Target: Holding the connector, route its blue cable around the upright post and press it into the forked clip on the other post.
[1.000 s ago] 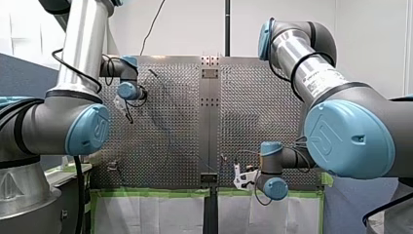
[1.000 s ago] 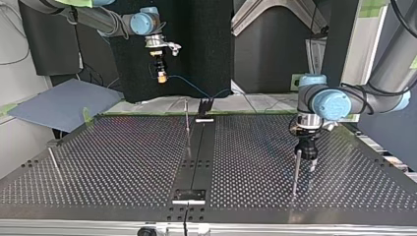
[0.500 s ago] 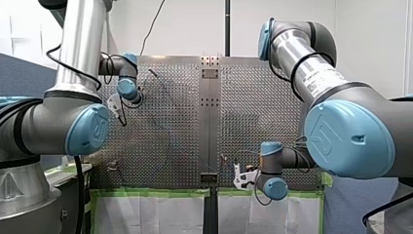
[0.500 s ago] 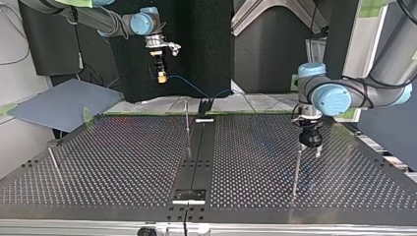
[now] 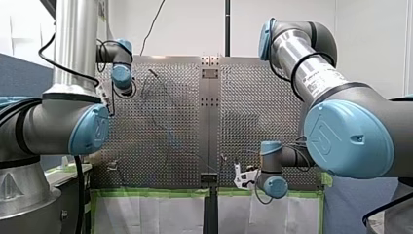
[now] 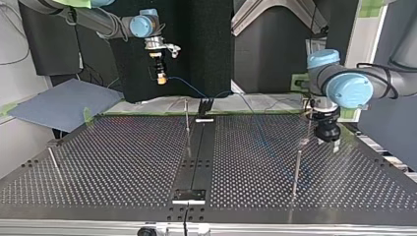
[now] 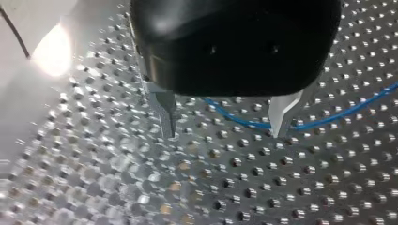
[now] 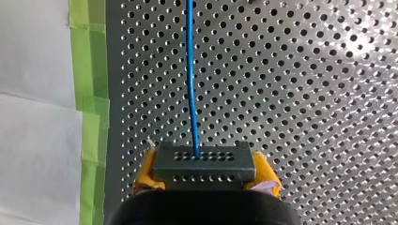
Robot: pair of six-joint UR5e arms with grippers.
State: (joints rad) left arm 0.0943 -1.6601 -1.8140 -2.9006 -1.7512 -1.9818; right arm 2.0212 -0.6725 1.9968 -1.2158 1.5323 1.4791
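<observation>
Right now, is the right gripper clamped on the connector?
Yes, the right wrist view shows the connector held between the yellow pads of the right gripper, with the blue cable leading out of it.

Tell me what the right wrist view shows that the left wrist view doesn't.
Only the right wrist view: my right gripper shut on the connector, yellow pads at its sides, plus green tape. Only the left wrist view: my left gripper, open, metal fingers apart, holding nothing. Both: the blue cable and the perforated board.
</observation>
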